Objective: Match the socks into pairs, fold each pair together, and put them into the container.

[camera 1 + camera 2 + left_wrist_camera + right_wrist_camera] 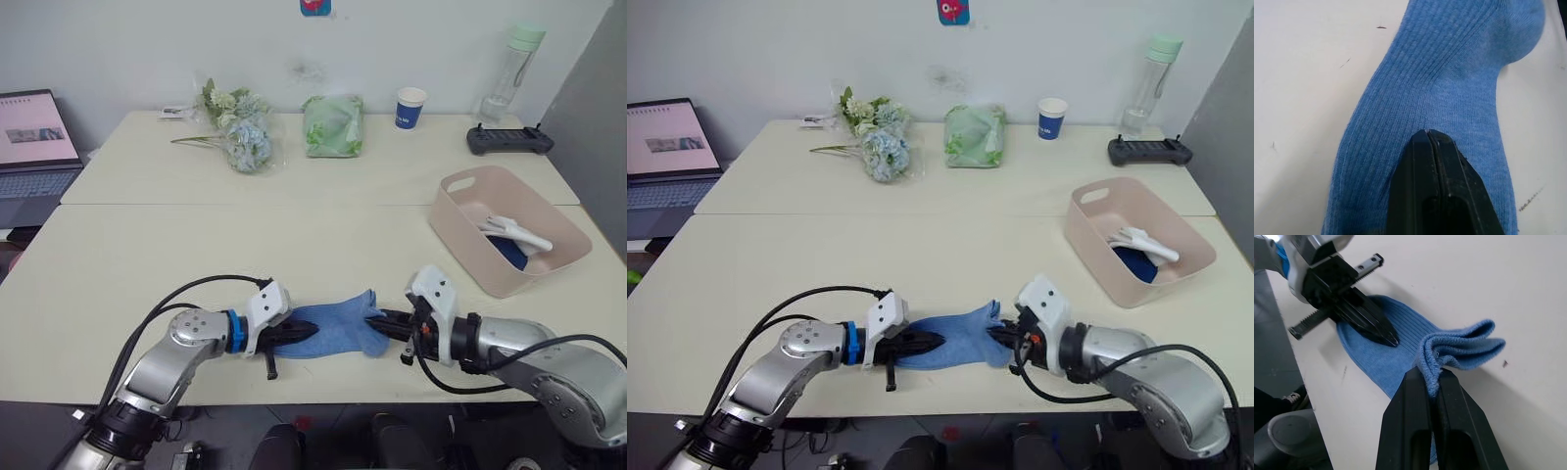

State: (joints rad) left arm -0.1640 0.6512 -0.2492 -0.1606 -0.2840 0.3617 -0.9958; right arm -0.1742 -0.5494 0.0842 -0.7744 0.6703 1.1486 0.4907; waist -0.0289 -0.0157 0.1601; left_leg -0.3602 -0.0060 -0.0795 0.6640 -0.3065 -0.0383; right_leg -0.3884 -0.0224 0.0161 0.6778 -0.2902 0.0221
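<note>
Light blue ribbed knit: the light blue socks (333, 329) lie at about 6 o'clock on the cream surface (196, 245), near its front edge, stretched between the two arms. They look stacked as one pair, though I cannot separate the two layers with certainty.

Left tool (294, 334): fingers shut flat together, tips pressed down on the toe end of the fabric. Judged purpose: pinning that end so the pair does not slide while the other end is folded.

Right tool (1432, 382): narrow, clamped on the bunched cuff edges, which stand up off the surface in the right wrist view. Holding both cuffs in one pinch would keep the layers aligned; the likely next move is carrying the cuff over toward the toe, at 9 o'clock from it.

Pink container (460, 211): at about 3 o'clock, well apart from the blue socks, open top up. Inside it lie a white pair (514, 233) over a navy pair (509, 253), so two pairs appear done and this is the last.

Risk: the cuff slipping from the pinch mid-fold.
</note>
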